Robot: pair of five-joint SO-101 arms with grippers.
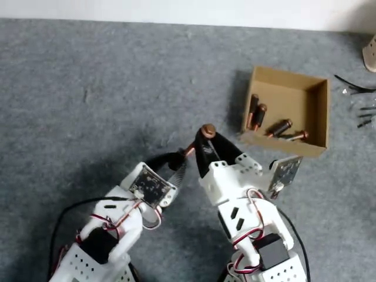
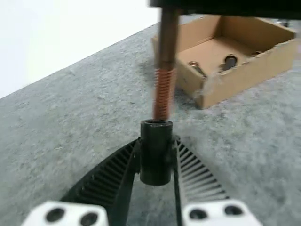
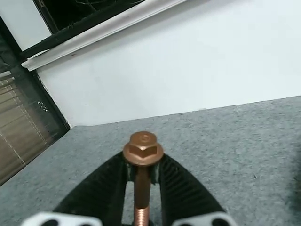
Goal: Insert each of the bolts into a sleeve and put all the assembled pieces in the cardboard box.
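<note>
1. Our left gripper (image 2: 156,162) clamps the black cylindrical sleeve (image 2: 155,141), mouth up.
2. Our right gripper (image 3: 141,174) pinches the copper hex-head bolt (image 3: 143,150), its threaded tip at the sleeve's mouth.
3. We judge insertion is in hand. Next we push the bolt straight in, then carry the piece to the nearby brown cardboard box (image 1: 276,144).

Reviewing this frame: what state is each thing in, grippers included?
Left gripper: shut on the sleeve.
Right gripper: shut on the bolt.
Sleeve: held, open end facing the bolt.
Bolt: held, threaded tip at the sleeve's mouth, not seated.
Box: open, several assembled pieces lying inside.
</note>
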